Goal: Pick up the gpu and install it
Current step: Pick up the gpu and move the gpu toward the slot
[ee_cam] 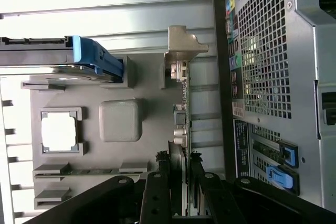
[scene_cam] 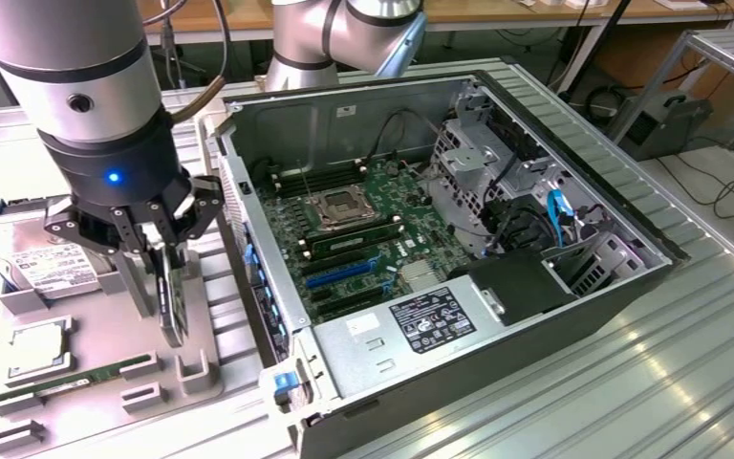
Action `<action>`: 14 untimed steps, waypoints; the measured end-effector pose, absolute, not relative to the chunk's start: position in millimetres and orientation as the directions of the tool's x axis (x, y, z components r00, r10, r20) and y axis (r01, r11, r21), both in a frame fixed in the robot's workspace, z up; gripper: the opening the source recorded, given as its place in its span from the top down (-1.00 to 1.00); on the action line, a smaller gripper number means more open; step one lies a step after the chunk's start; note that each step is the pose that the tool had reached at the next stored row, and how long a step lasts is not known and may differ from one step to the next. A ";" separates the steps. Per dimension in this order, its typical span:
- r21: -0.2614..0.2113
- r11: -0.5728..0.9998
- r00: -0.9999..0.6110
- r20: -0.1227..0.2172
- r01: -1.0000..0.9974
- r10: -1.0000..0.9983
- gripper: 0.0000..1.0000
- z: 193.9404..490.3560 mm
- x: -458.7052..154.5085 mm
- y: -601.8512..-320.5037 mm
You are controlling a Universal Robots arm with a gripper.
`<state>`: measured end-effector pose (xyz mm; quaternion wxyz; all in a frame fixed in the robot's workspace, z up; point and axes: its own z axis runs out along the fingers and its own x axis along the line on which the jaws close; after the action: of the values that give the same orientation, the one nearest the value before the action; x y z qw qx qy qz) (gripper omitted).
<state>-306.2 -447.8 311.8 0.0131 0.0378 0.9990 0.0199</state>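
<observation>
Gpu (scene_cam: 172, 311), on edge held above grey tray (scene_cam: 93, 335), at the exterior view's left of computer case (scene_cam: 533, 325): pincer (scene_cam: 163, 256) clamped on its top edge; best kept vertical, clear of slot walls

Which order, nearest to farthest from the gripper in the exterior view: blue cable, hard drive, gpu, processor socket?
1. gpu, right at the gripper.
2. hard drive, on the exterior view's left.
3. processor socket, inside the case.
4. blue cable, toward the exterior view's right.
</observation>
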 end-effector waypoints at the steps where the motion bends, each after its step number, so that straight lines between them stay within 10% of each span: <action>1: 0.041 0.996 -0.997 -0.025 0.075 0.076 0.47 312.2 -306.2 -447.8; 14: 0.041 0.996 -0.997 -0.025 0.075 0.076 0.47 318.8 -306.2 -447.8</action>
<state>-306.2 -447.8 318.8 0.0131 0.0378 0.9990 0.0199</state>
